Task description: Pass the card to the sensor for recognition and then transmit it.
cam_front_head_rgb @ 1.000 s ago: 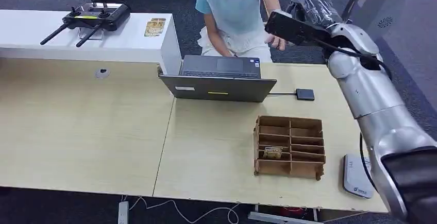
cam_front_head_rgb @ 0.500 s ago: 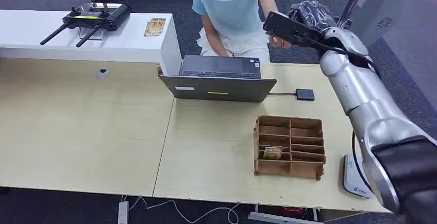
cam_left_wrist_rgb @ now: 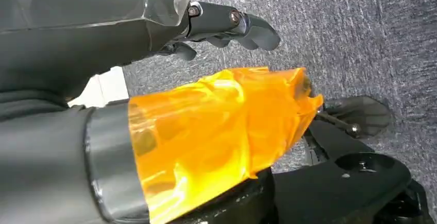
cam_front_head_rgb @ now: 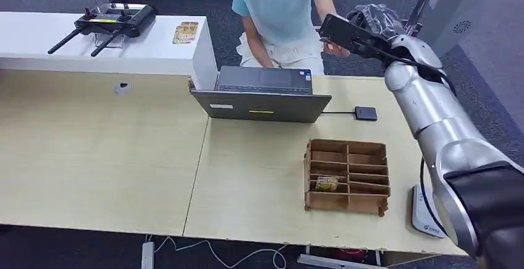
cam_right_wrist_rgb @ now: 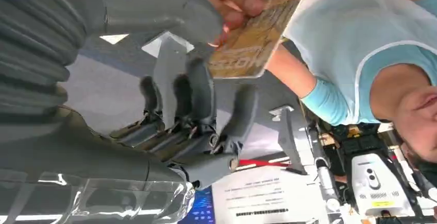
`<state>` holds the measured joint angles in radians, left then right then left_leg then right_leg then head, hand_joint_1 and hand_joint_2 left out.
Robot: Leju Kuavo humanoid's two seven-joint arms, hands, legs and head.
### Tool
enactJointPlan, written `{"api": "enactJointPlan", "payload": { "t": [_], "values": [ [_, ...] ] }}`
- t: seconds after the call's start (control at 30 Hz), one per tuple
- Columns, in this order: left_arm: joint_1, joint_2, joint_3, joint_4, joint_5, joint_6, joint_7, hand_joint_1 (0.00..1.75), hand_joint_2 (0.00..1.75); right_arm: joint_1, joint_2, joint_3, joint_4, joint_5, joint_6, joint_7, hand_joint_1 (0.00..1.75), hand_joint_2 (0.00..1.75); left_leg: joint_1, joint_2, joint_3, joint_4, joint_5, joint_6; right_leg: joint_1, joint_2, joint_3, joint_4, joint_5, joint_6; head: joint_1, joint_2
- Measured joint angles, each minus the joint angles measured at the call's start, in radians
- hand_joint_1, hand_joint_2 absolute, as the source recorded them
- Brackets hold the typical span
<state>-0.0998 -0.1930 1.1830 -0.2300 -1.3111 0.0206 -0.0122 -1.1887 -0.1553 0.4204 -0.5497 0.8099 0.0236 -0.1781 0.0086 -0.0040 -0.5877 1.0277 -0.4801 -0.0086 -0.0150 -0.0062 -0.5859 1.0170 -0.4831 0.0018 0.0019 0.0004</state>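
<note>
Light: bright, even, from overhead | Shadows: faint and soft under the laptop on the tabletop | Glare: sheen on the clear wrap of the right robot hand and the orange film | Blur: close robot hand parts soft in both wrist views | Head view: sharp, little edge distortion

Right arm stretched forward and up, silver, elbow nearly straight. Right hand raised at the far end, thumb and dark fingers curled either side of a card. Left hand hanging, dark fingers loosely extended, holding nothing.
</note>
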Motion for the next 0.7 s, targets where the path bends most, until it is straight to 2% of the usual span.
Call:
{"api": "enactJointPlan", "payload": {
  "t": [0.2, 0.33, 0.5, 0.7],
  "values": [
    [0.0, 0.0, 0.0, 0.0, -0.002, 0.001, 0.008, 0.0, 0.0, 0.003, 0.003, -0.043, -0.01, 0.033, -0.014, 0.0, 0.0, 1.75, 0.0, 0.0, 0.0, 0.0, 0.0, 0.0, 0.0, 0.0, 0.0, 0.0, 0.0, 0.0, 0.0, 0.0],
    [0.0, 0.0, 0.0, 0.0, -0.001, 0.003, 0.011, 0.0, 0.0, 0.025, 0.003, -0.077, -0.078, 0.047, -0.03, -0.001, 0.0, 1.75, 0.0, 0.0, 0.0, 0.0, 0.0, 0.0, 0.0, 0.0, 0.0, 0.0, 0.0, 0.0, 0.0, 0.0],
    [0.001, -0.001, 0.0, 0.0, 0.006, 0.011, 0.014, 0.0, 0.0, 0.114, -0.003, -0.129, -0.278, 0.043, -0.052, 0.003, 0.0, 1.75, 0.0, 0.0, 0.0, 0.0, 0.0, 0.0, 0.0, 0.0, 0.0, 0.0, 0.0, 0.0, 0.0, 0.0],
    [0.005, -0.005, 0.0, 0.0, 0.026, 0.02, 0.026, 0.0, 0.0, 0.323, -0.025, -0.211, -0.579, -0.029, -0.053, -0.018, 0.0, 1.75, 0.0, -0.001, 0.0, 0.0, 0.0, 0.0, 0.0, -0.001, 0.0, -0.001, -0.001, 0.0, 0.0, 0.0]
  ]
}}
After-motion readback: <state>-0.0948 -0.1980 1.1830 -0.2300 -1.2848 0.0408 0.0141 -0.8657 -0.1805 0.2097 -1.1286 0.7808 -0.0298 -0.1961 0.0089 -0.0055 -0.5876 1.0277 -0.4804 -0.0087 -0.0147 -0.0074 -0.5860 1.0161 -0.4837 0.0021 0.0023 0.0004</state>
